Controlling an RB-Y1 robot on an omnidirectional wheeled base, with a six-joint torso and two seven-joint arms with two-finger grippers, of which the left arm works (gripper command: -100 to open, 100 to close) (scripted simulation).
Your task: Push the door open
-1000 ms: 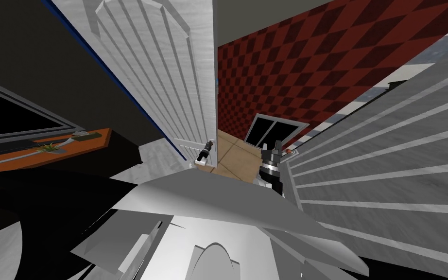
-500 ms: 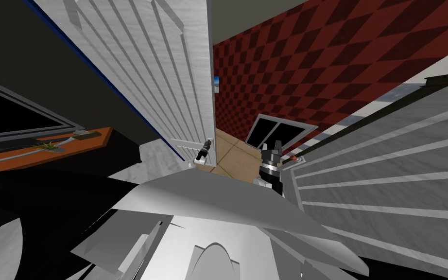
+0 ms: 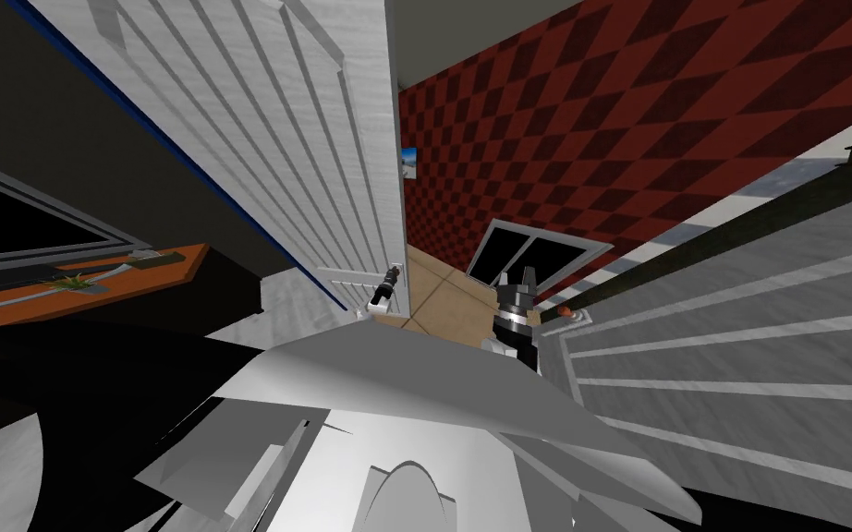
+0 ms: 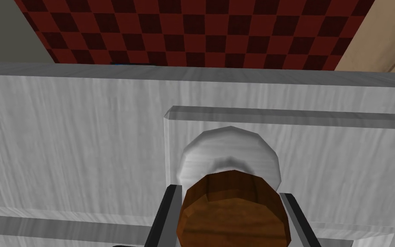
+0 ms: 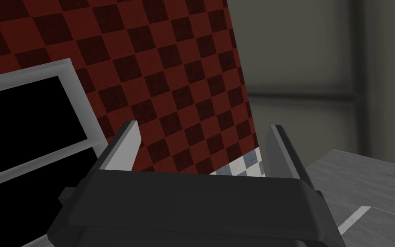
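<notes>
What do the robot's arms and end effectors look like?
Each is a dark, boxy body with two thin, flat, light grey fingers. On the right end effector the fingers are blades with slanted tips; the left end effector has the same blades, dark along the edges. The right forearm, in the head view, is dark with a pale ring at the wrist. No cables or markings show.
</notes>
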